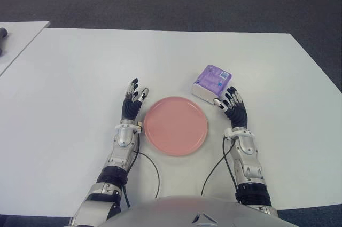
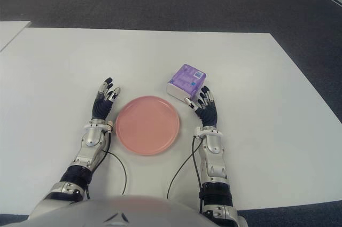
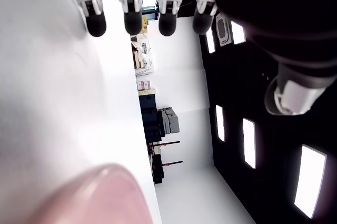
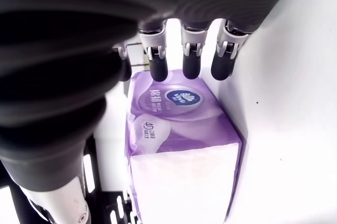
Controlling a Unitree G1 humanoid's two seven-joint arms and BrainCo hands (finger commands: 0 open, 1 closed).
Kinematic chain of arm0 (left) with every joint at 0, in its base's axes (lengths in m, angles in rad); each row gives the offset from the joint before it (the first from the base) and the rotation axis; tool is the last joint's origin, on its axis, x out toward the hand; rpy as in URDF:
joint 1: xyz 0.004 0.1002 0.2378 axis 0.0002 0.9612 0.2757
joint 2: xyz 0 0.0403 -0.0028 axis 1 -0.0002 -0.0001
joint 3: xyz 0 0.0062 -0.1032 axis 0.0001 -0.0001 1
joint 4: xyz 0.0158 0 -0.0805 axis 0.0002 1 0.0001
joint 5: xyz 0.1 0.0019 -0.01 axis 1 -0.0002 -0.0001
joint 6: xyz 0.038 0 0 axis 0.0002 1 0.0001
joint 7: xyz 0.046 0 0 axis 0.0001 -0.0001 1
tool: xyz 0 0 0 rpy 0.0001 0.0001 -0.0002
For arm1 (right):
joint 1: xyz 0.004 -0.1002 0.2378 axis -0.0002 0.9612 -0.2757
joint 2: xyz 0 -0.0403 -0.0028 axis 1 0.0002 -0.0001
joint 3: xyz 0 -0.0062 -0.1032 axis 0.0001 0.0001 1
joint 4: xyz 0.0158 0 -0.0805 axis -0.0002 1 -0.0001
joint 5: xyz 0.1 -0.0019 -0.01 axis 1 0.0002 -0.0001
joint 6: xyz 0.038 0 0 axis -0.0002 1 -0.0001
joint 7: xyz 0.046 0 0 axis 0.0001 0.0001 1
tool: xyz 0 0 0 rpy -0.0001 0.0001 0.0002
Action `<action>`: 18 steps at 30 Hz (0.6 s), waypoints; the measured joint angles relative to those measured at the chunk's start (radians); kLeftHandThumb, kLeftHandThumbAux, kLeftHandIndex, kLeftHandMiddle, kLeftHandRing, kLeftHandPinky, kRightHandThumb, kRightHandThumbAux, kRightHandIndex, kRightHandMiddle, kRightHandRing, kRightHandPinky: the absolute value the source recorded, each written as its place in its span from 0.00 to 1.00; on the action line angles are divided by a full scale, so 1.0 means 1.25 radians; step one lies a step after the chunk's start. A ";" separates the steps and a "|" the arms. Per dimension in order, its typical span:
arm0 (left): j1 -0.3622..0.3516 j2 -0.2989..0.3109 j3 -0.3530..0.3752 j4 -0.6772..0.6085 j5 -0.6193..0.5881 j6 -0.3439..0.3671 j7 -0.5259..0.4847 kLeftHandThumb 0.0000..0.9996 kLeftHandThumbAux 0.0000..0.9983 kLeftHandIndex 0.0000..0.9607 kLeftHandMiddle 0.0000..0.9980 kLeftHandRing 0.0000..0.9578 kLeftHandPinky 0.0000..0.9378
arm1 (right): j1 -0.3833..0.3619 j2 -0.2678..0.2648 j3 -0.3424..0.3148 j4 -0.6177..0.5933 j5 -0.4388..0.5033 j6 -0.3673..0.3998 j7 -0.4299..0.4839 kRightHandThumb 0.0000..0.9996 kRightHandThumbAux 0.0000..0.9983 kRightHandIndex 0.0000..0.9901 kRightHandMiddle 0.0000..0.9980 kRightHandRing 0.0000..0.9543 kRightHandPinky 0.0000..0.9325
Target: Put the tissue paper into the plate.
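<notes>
Right hand (image 1: 233,104) at 3 o'clock of plate, fingers (image 4: 191,60) extended and loose, holding nothing; tips reach just short of purple tissue pack (image 1: 212,81). Pack lies on white bench (image 1: 75,77) at 1 o'clock of pink plate (image 1: 175,125), outside it, white end facing wrist camera. Left hand (image 1: 132,103) at 9 o'clock of plate, fingers stretched out, empty. Plate sits between both hands, nothing in it.

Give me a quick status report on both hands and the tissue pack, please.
Right hand open, just short of tissue pack. Left hand open, idle left of plate. Pack on table, plate empty, path clear.
</notes>
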 measured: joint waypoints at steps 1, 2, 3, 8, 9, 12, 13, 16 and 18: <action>0.000 0.000 0.000 0.000 0.000 0.000 0.000 0.00 0.41 0.00 0.00 0.00 0.00 | 0.000 0.000 0.000 -0.001 0.000 0.001 -0.001 0.11 0.79 0.00 0.01 0.02 0.06; 0.000 0.000 0.000 0.000 0.000 0.001 0.000 0.00 0.41 0.00 0.00 0.00 0.00 | 0.000 0.000 0.000 -0.002 0.000 0.003 -0.002 0.11 0.79 0.00 0.01 0.02 0.06; -0.001 0.000 0.001 0.000 -0.001 0.002 0.000 0.00 0.41 0.00 0.00 0.00 0.00 | 0.000 0.000 0.000 -0.003 0.000 0.005 -0.002 0.10 0.79 0.00 0.01 0.02 0.06; -0.003 0.000 0.001 0.000 -0.002 0.008 -0.001 0.00 0.41 0.00 0.00 0.00 0.00 | 0.000 0.001 0.002 -0.006 -0.001 0.007 -0.004 0.10 0.79 0.00 0.01 0.02 0.07; -0.003 0.000 0.001 0.000 -0.003 0.008 -0.001 0.00 0.41 0.00 0.00 0.00 0.00 | 0.000 0.001 0.003 -0.006 -0.001 0.007 -0.004 0.10 0.79 0.00 0.02 0.02 0.07; -0.003 0.001 0.001 0.000 -0.004 0.008 -0.001 0.00 0.41 0.00 0.00 0.00 0.00 | 0.000 0.001 0.003 -0.006 -0.001 0.007 -0.004 0.10 0.79 0.00 0.02 0.03 0.07; -0.003 0.001 0.001 0.000 -0.004 0.009 -0.001 0.00 0.41 0.00 0.00 0.00 0.00 | 0.000 0.001 0.003 -0.006 -0.001 0.007 -0.004 0.10 0.79 0.00 0.02 0.03 0.07; -0.003 0.001 0.001 0.000 -0.004 0.009 -0.001 0.00 0.40 0.00 0.00 0.00 0.00 | 0.000 0.001 0.003 -0.006 -0.001 0.006 -0.004 0.10 0.79 0.00 0.02 0.03 0.07; -0.004 0.001 0.001 0.000 -0.004 0.009 -0.001 0.00 0.40 0.00 0.00 0.00 0.00 | 0.000 0.001 0.003 -0.006 -0.001 0.006 -0.003 0.10 0.79 0.00 0.02 0.03 0.07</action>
